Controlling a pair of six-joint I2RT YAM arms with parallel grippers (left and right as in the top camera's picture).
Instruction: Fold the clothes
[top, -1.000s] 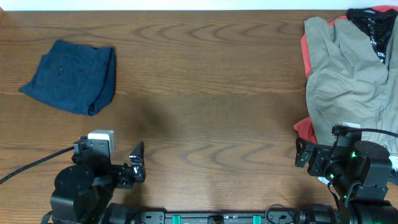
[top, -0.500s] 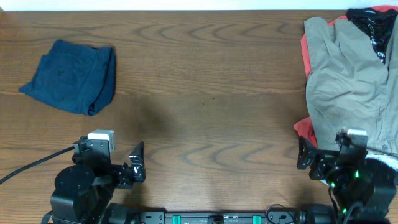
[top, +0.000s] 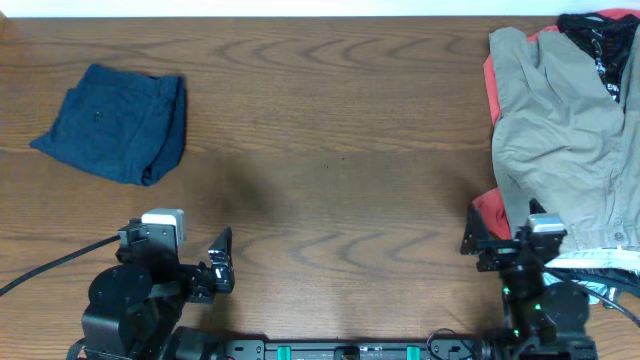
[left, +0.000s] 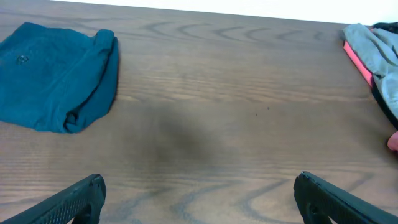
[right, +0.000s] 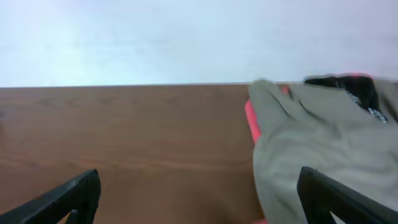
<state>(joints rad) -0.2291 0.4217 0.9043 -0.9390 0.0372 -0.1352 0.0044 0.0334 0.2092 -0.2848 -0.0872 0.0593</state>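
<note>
Navy garment (top: 115, 122), folded, lies at the tabletop's (top: 330, 120) far left. Khaki garment (top: 560, 130) is heaped along the right edge over a red-orange garment (top: 486, 207) and a black garment (top: 600, 38). Left jaws and right jaws both stand spread wide, near the front edge.

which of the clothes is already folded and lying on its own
The dark blue cloth garment on the left: a compact folded bundle, lying alone. The khaki-tan garment, red-orange garment and black garment lie heaped together on the right.
</note>
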